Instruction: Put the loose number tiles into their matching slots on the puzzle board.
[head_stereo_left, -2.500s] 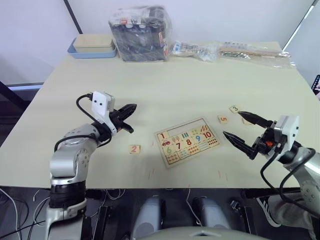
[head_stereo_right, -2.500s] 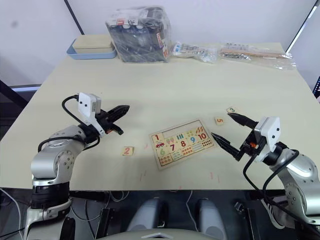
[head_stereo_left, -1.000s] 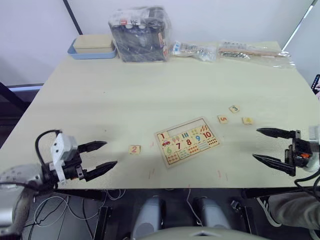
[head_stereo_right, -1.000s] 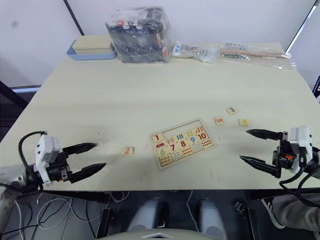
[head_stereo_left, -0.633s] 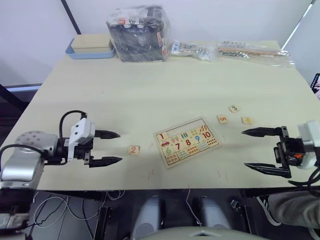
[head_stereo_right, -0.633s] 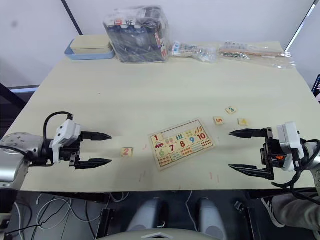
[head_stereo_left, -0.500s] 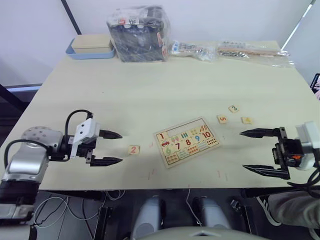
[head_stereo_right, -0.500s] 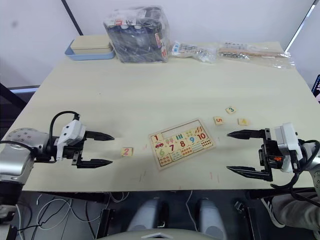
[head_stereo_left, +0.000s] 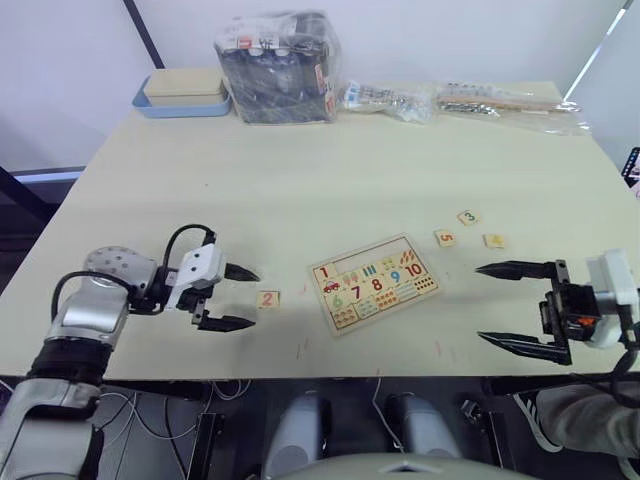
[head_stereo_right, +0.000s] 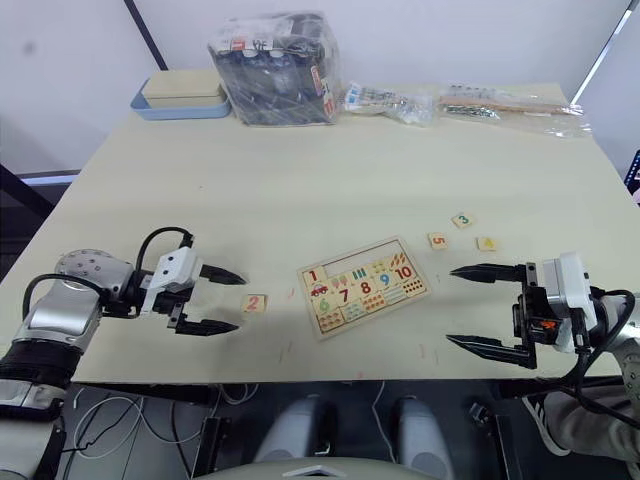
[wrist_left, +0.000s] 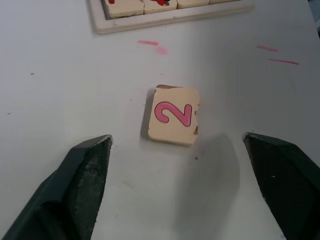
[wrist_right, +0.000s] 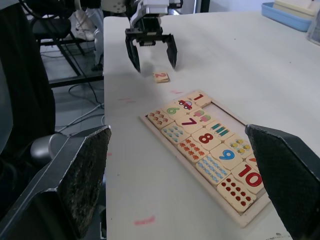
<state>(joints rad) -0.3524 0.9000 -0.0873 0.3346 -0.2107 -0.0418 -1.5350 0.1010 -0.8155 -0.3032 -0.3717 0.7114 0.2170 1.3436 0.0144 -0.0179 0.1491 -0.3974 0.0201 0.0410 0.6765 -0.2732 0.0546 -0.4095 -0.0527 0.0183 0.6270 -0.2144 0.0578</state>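
The puzzle board (head_stereo_left: 375, 283) lies near the table's front middle. Tile 1 (head_stereo_left: 325, 271) sits in its top row, and the slots for 2 to 5 are bare. Tile 2 (head_stereo_left: 267, 299) lies flat on the table left of the board. My left gripper (head_stereo_left: 252, 299) is open, its tips just short of that tile on either side; the left wrist view shows the tile (wrist_left: 173, 115) untouched between the fingers (wrist_left: 80, 175). Tiles 5 (head_stereo_left: 445, 238), 3 (head_stereo_left: 467, 217) and 4 (head_stereo_left: 494, 241) lie right of the board. My right gripper (head_stereo_left: 480, 303) is open and empty.
At the far left corner stands a blue tray with a beige box (head_stereo_left: 185, 92). A plastic-wrapped dark box (head_stereo_left: 280, 65) and clear bags of small parts (head_stereo_left: 395, 100) line the far edge. The table's front edge runs just behind both grippers.
My left arm has swung right and forward until its fingers reach tile 2, and they have opened wide. My right gripper has moved away from the board toward the front edge.
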